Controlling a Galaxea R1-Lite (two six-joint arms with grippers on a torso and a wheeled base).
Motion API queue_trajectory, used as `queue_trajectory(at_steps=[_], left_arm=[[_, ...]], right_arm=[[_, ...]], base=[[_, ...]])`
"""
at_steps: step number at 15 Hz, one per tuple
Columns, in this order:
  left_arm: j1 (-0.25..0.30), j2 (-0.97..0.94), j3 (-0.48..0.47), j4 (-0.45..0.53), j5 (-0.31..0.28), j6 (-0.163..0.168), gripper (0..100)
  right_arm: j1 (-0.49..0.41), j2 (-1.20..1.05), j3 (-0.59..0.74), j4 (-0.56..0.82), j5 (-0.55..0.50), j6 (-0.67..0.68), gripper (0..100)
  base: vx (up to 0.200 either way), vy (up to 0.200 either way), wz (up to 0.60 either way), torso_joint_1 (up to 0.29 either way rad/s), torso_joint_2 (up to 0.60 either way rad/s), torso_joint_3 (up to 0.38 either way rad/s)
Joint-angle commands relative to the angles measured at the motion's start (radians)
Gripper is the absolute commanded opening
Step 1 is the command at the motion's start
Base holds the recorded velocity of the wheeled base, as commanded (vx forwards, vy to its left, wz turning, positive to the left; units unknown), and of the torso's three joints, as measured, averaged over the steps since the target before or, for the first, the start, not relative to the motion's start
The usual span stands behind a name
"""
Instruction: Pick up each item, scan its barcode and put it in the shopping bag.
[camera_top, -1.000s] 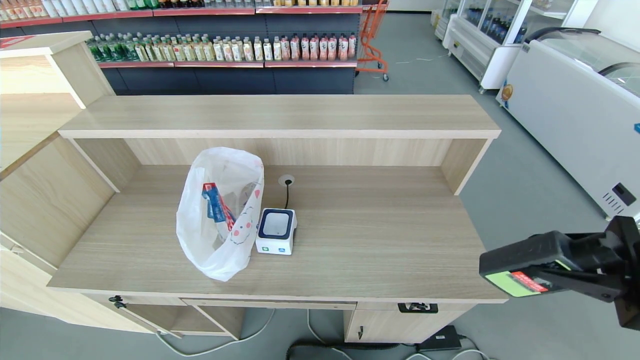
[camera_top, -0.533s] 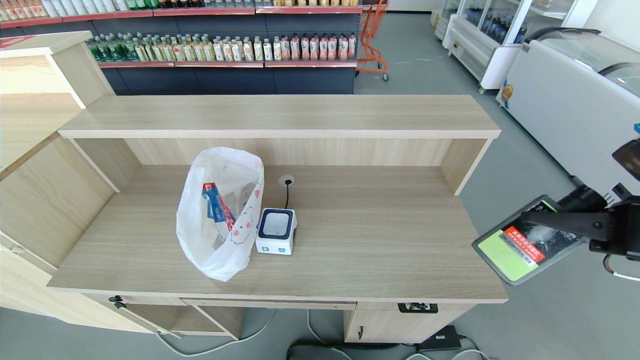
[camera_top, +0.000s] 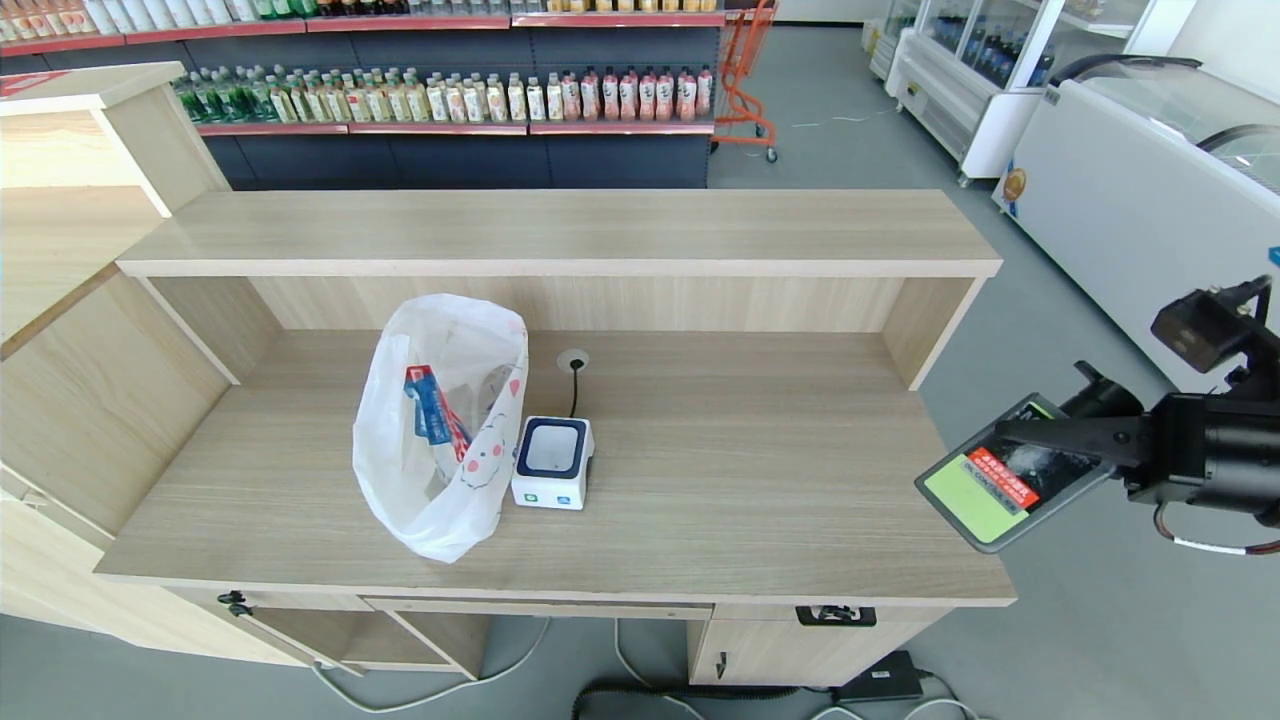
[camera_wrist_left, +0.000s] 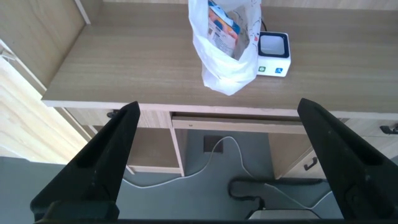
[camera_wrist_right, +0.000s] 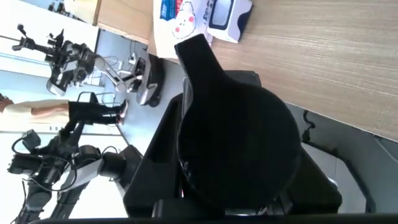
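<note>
Laminate in a pale wood grain covers the worktop (camera_top: 750, 480), a flat matte slab with a raised ledge along its far side. Left of centre slumps the bag (camera_top: 440, 430), thin crinkled white plastic printed with a small cartoon face, its mouth gaping towards 12 o'clock. A blue and red box (camera_top: 432, 405) stands tilted inside it, the lower end lost behind the plastic.

Just beside the bag, at its 3 o'clock, sits the scanner (camera_top: 552, 462), a white rounded cube with a dark blue frame around a grey glass window. A black cable (camera_top: 574, 390) runs from its back towards 12 o'clock into a round hole in the worktop.

At 3 o'clock, past the worktop's right edge and over the floor, the right gripper (camera_top: 1040, 440) is closed narrowly on the pouch (camera_top: 975, 500). This is a flat, glossy dark packet with rounded corners, a green patch and a red label, tilted with its face up. One black finger crosses the face and the other is hidden behind it. In the right wrist view a black mass hides the grip, and finger and pouch cannot be told apart there.

The left gripper (camera_wrist_left: 219, 106) hangs in front of the worktop's near edge, its blunt black fingers (camera_wrist_left: 118, 162) spread wide with nothing between them, their bases cut off.
</note>
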Motion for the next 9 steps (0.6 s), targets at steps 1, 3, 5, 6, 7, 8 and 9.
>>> queue_trajectory(at_steps=[1, 3, 5, 6, 7, 8, 9], left_arm=[[0.000, 0.000, 0.000, 0.000, 0.000, -0.001, 100], [0.000, 0.000, 0.000, 0.000, 0.000, -0.003, 100], [0.000, 0.000, 0.000, 0.000, 0.000, -0.001, 100], [0.000, 0.000, 0.000, 0.000, 0.000, -0.001, 100], [0.000, 0.000, 0.000, 0.000, 0.000, -0.001, 100], [0.000, 0.000, 0.000, 0.000, -0.001, -0.001, 100], [0.000, 0.000, 0.000, 0.000, 0.000, -0.001, 100]], right_arm=[[0.003, 0.043, -0.007, -0.024, -0.001, 0.001, 0], [0.006, 0.049, -0.013, -0.037, -0.001, 0.024, 0], [0.017, 0.050, -0.024, -0.037, -0.001, 0.057, 0], [0.023, 0.052, -0.028, -0.037, -0.003, 0.057, 0], [0.031, 0.058, -0.031, -0.037, -0.020, 0.057, 0], [0.049, 0.066, -0.034, -0.039, -0.056, 0.057, 0], [0.081, 0.083, -0.057, -0.056, -0.122, 0.058, 0]], base=[[0.000, 0.000, 0.00, 0.000, 0.00, 0.000], [0.000, 0.200, 0.00, 0.000, 0.00, 0.002], [0.000, 0.200, 0.00, 0.005, 0.00, 0.002], [0.000, 0.200, 0.00, 0.007, 0.00, 0.002], [0.000, 0.200, 0.00, -0.012, 0.00, 0.002], [0.000, 0.200, 0.00, 0.002, 0.00, 0.002], [0.000, 0.200, 0.00, 0.022, 0.00, -0.012]])
